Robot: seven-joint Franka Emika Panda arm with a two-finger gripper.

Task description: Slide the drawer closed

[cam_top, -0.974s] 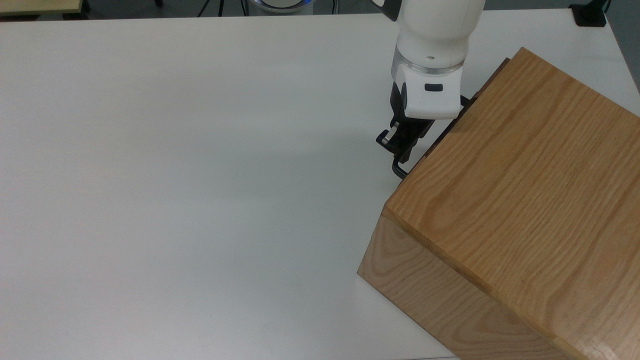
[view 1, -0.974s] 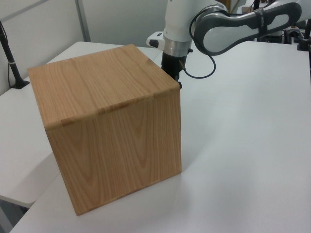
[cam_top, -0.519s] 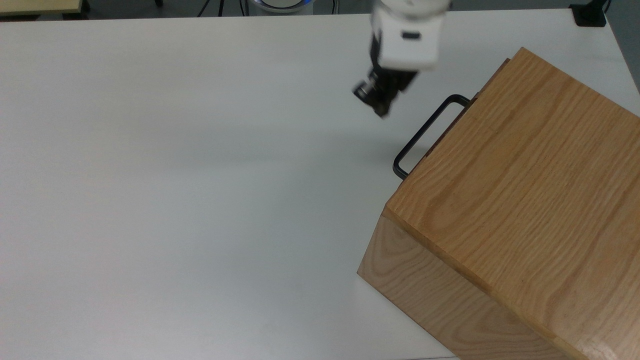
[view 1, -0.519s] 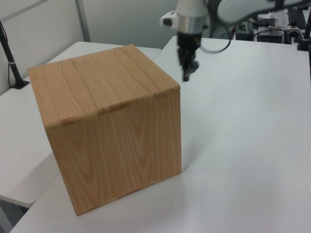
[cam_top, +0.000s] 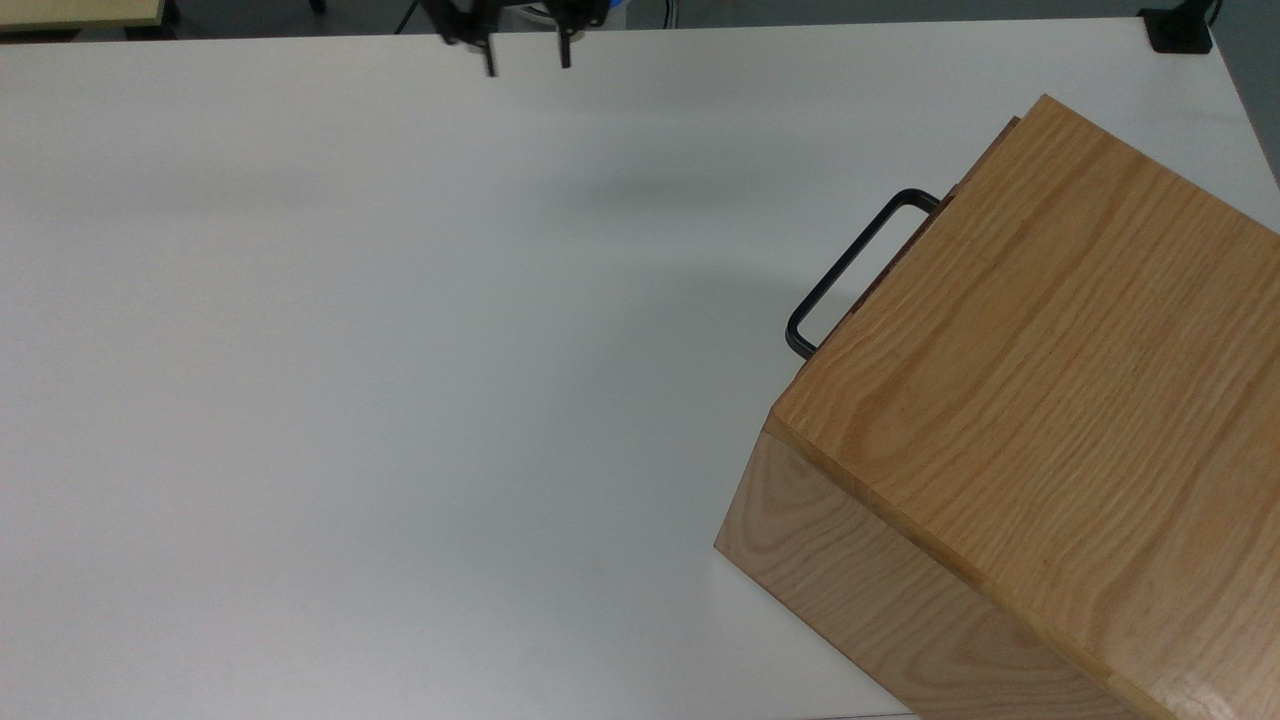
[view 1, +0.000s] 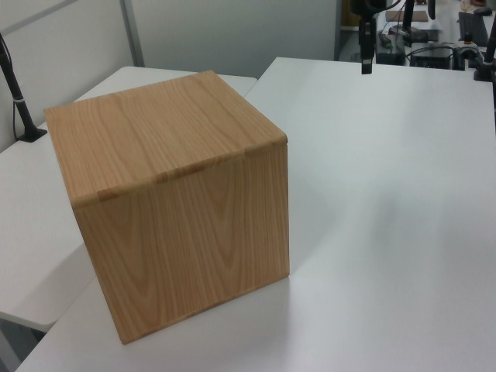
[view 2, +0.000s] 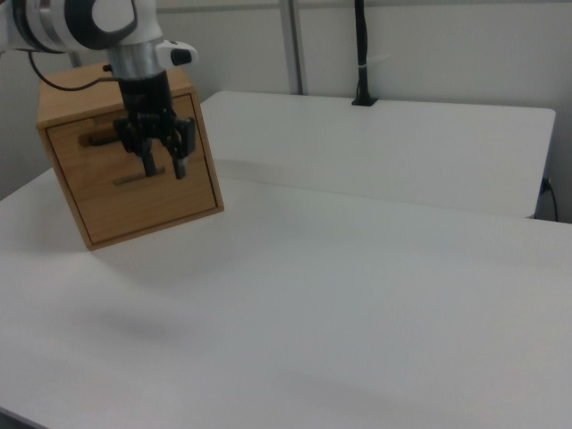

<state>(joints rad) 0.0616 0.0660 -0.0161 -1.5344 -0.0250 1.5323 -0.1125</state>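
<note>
While the oak casing point(cam_top: 1040, 400) is sitting at the top view's right edge of the white counter point(cam_top: 400, 350), the drawer point(view 2: 134, 152) is sitting flush in its front face: a flat oak panel, same grain as the box, with dark lines on it that are blurred behind the arm. In the top view the black U-shaped handle point(cam_top: 850, 270) is sticking out from under the casing's top edge toward the top view's upper left, its bar running diagonally along that front edge from lower left to upper right. The drawer front is facing the open counter, and its long axis is running along the casing's front edge. Compared with half a second ago, the tool point(cam_top: 527, 45) is now well apart from the handle, hanging at the top edge of the top view over the far side of the counter, where before it was just beside the handle; a second ago it was right at the bar. The fingers point(cam_top: 489, 55) are standing apart with nothing between them. In the right view the tool point(view 2: 164, 157) is pointing down, overlapping the drawer front in the line of sight. Casing and handle are sitting where they were.
</note>
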